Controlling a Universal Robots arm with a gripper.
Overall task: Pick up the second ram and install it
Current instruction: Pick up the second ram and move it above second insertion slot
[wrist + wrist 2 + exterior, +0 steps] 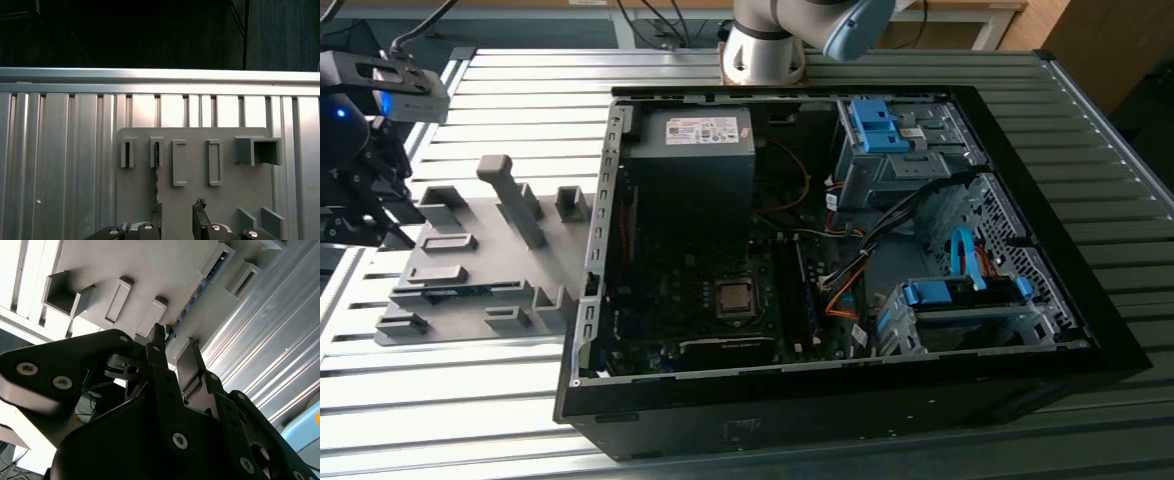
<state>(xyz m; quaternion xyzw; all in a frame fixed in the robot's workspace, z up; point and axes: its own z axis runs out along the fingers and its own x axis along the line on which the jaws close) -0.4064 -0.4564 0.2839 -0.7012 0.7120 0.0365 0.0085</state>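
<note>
ribbed aluminium table [480,400], grey fixture [225,195] — thin ram [196,294]

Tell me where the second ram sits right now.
The second ram stands on edge in the grey fixture, to the exterior view's left of the computer case, close by the open gripper.

A: The table [480,400]? Bare ribbed metal, silvery, with a bright sheen.
B: And the fixture plate [225,200] is grey plastic, matt and smooth.
A: The gripper [175,340] looks matt black, its screw heads [180,441] shiny.
B: The computer case [854,420] is dull black painted metal; the drive clips [947,292] inside are smooth blue plastic
</note>
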